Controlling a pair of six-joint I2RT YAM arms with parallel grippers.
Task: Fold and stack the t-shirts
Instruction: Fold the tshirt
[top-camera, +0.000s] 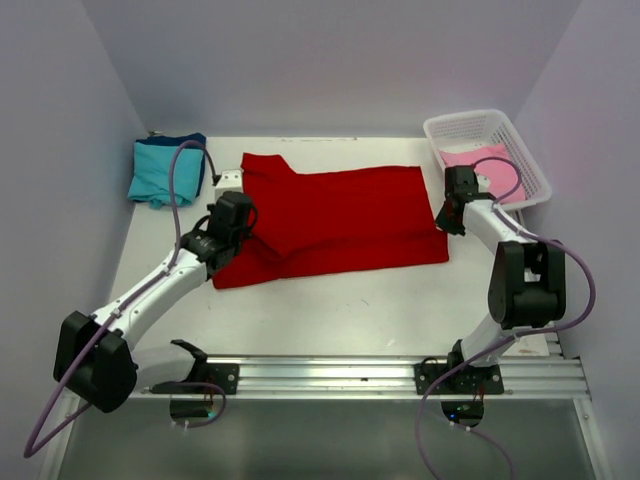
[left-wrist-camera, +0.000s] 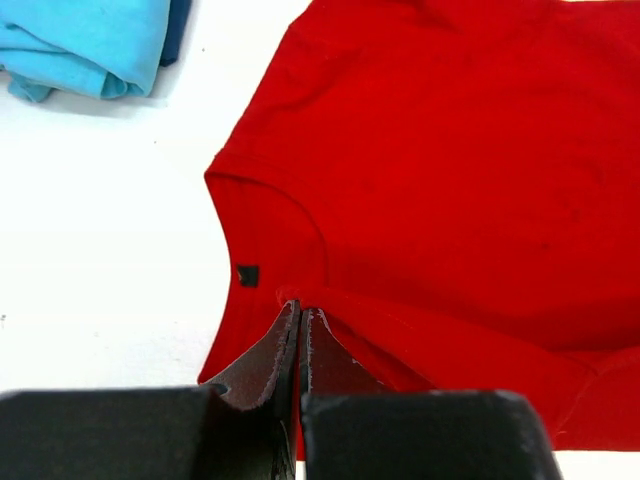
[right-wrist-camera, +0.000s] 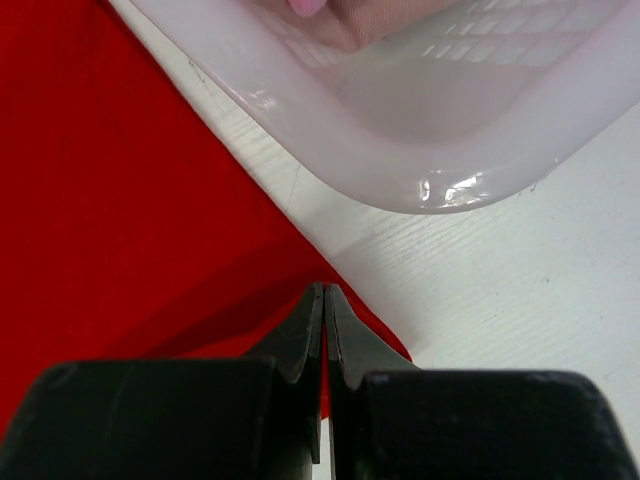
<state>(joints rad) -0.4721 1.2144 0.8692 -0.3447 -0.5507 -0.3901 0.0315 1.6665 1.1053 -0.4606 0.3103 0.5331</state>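
At the bottom middle of the left wrist view my left pincer (left-wrist-camera: 299, 312) is pressed together; a sliver of red shows between the blades, so I judge it clamped on a raised fold of the red t-shirt (left-wrist-camera: 450, 170), just right of the collar and its small dark label (left-wrist-camera: 247, 275). At the bottom middle of the right wrist view my right pincer (right-wrist-camera: 324, 292) is likewise together, nipping the shirt's edge just short of the pointed corner where it meets the white table (right-wrist-camera: 520, 300).

Outward from there, the shirt lies spread across the middle of the overhead view, partly doubled along its lower edge; a teal t-shirt (top-camera: 160, 170) sits folded at upper left on a dark blue t-shirt (top-camera: 195, 142); a pink t-shirt (top-camera: 470, 158) lies in the white basket (top-camera: 465, 118) at upper right, whose rim comes near my right pincer without touching the red cloth.

The cloth looks light, limp and not slippery; it will sag and drag rather than keep a shape, so I reckon corners, hems and shoulder seams are the places to hold, both ends lifted evenly; a pinch through one layer only could let the fold slide apart.

How many layers each pincer has, I cannot tell; my own fingers hide the bite; the sleeves are hard to pick out; the blue shirt is mostly covered; the pink one is cut off at the top of the right wrist view.
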